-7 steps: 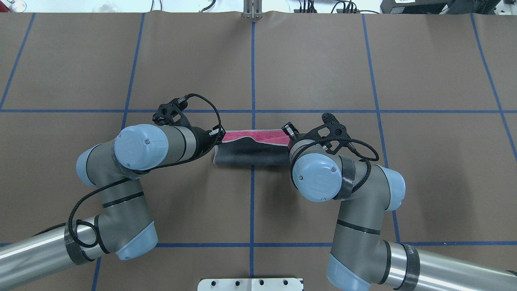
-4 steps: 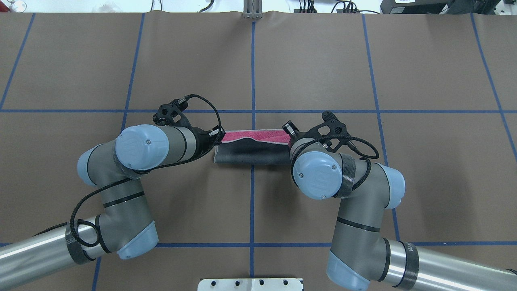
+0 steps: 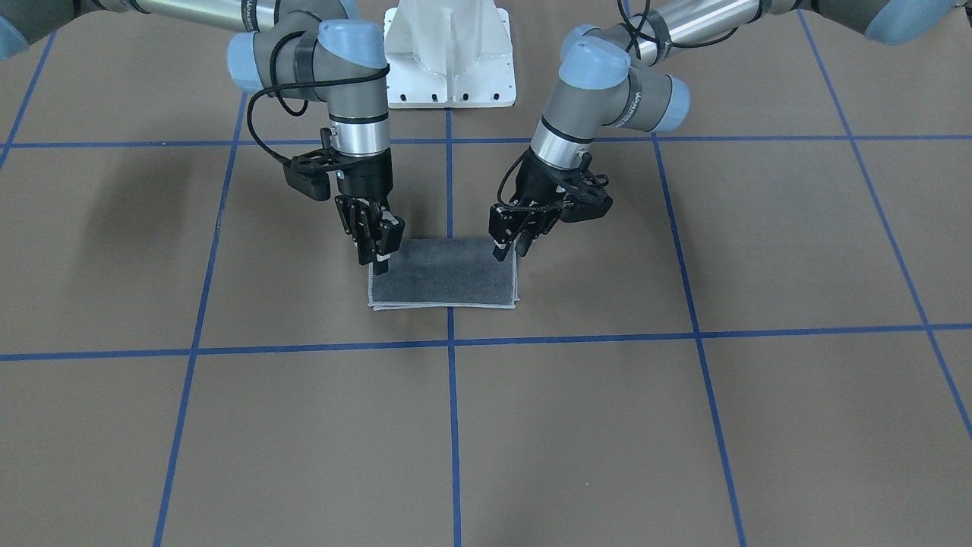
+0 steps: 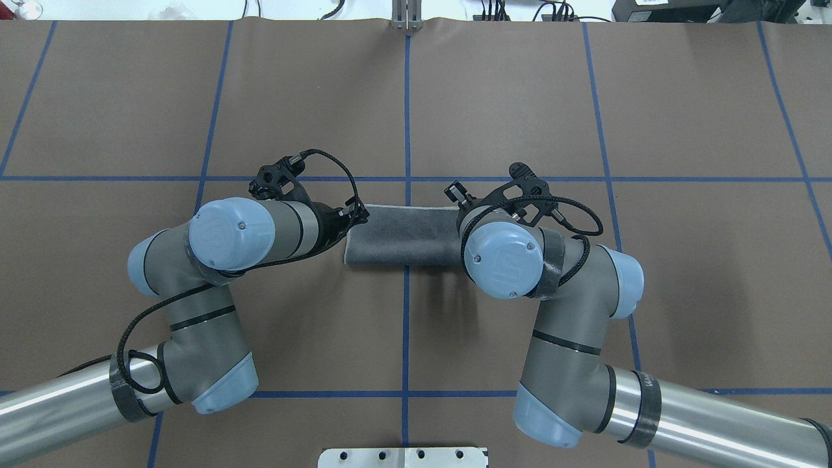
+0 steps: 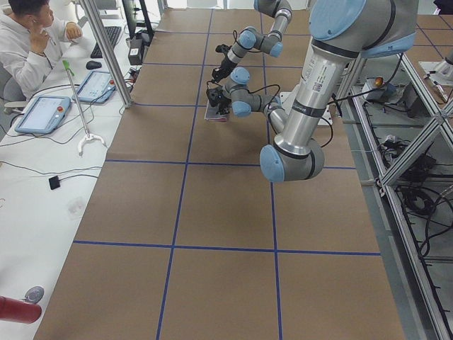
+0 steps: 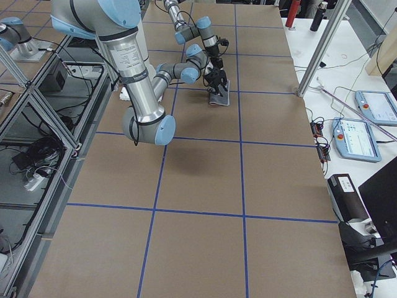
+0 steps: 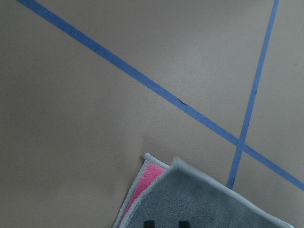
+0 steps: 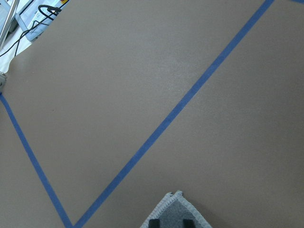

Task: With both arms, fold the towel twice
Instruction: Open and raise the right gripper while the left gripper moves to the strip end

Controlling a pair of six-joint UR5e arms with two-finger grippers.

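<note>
The towel lies folded in half on the brown table, dark grey face up, with pale edging along its far side; it also shows in the overhead view. My left gripper is opening above the towel's corner on its own side. In the left wrist view the grey top layer sits just over a sliver of pink. My right gripper is opening above the opposite corner, and the right wrist view shows that grey corner beneath its tips. Both grippers are low, just above the table.
Blue tape lines divide the table mat into large squares. The white pedestal base stands behind the arms. A metal post is at the far edge. A seated operator and tablets are beside the table.
Both grippers have begun to open, and the grey half now lies fully over the pink face. The pink strip that showed overhead is now covered.
</note>
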